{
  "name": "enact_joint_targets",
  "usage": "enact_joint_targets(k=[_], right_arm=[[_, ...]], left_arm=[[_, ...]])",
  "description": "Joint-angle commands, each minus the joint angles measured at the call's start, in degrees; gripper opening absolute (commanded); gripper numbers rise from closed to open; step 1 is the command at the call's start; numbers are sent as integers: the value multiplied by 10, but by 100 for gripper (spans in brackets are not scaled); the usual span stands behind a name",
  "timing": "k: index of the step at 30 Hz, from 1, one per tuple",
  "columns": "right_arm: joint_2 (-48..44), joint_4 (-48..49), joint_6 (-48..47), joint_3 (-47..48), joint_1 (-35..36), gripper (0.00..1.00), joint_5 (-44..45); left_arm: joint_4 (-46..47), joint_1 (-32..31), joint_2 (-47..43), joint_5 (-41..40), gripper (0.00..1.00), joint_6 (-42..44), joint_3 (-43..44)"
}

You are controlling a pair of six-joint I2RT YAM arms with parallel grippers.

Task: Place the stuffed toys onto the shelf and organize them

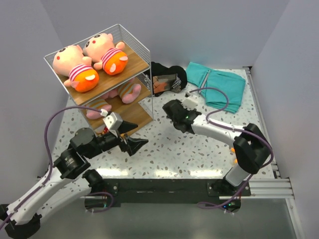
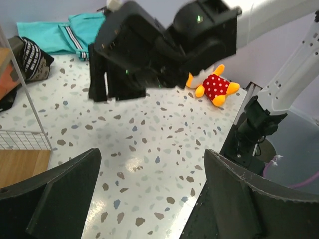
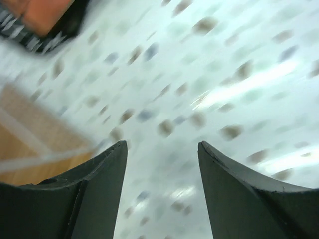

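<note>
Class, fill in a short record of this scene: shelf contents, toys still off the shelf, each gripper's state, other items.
Shelf top tier: two striped toys side by side
Lower tier: pink toys, partly hidden
Off shelf: polka-dot toy on table
Left gripper: open, empty
Right gripper: open, empty
Other items: teal cloth, black bundle

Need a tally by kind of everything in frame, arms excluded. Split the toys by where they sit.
Stuffed toys, top board: 2
Stuffed toys, lower board: at least 1, partly hidden
Red polka-dot toy, loose: 1
Teal cloth: 1
Black bundle: 1
Shelf: 1
Total: at least 7
</note>
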Motion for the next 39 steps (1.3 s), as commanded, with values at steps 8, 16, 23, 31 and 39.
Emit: enact_joint_targets(k=[8, 16, 23, 31, 39], right_arm=[[47, -557, 237, 102, -264, 57, 306], [19, -570, 281, 27, -385, 61, 227], [10, -434, 170, -10, -441, 64, 184], [-5, -320, 49, -36, -443, 19, 176], [-78, -211, -53, -54, -434, 0, 102]], left_arm=[[43, -2, 28, 96, 90, -51, -53], [65, -2, -11, 121, 91, -62, -82], [53, -3, 4, 121, 90, -61, -76], [58, -3, -23, 112, 92, -62, -78], [54, -4, -34, 106, 92, -61, -78]])
